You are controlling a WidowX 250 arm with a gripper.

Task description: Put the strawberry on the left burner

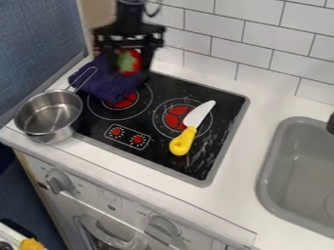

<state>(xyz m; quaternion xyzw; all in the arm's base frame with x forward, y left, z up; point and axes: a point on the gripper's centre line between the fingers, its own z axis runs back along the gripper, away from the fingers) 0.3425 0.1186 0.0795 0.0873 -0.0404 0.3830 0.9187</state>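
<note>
Above the cloth [108,84], my gripper [130,65] is clamped on the strawberry [129,62]; it looks light, likely a stiff toy with slick skin, so a gentle grip round its wide middle should do.

The camera looks down at a slant from above the front side of the counter [253,122]; it faces the tiled wall [228,29] at upper right, above the oven front [134,210] at lower left; it is near enough that the cooktop [140,118] spans the middle and the right edge crops the sink [265,171].
</note>
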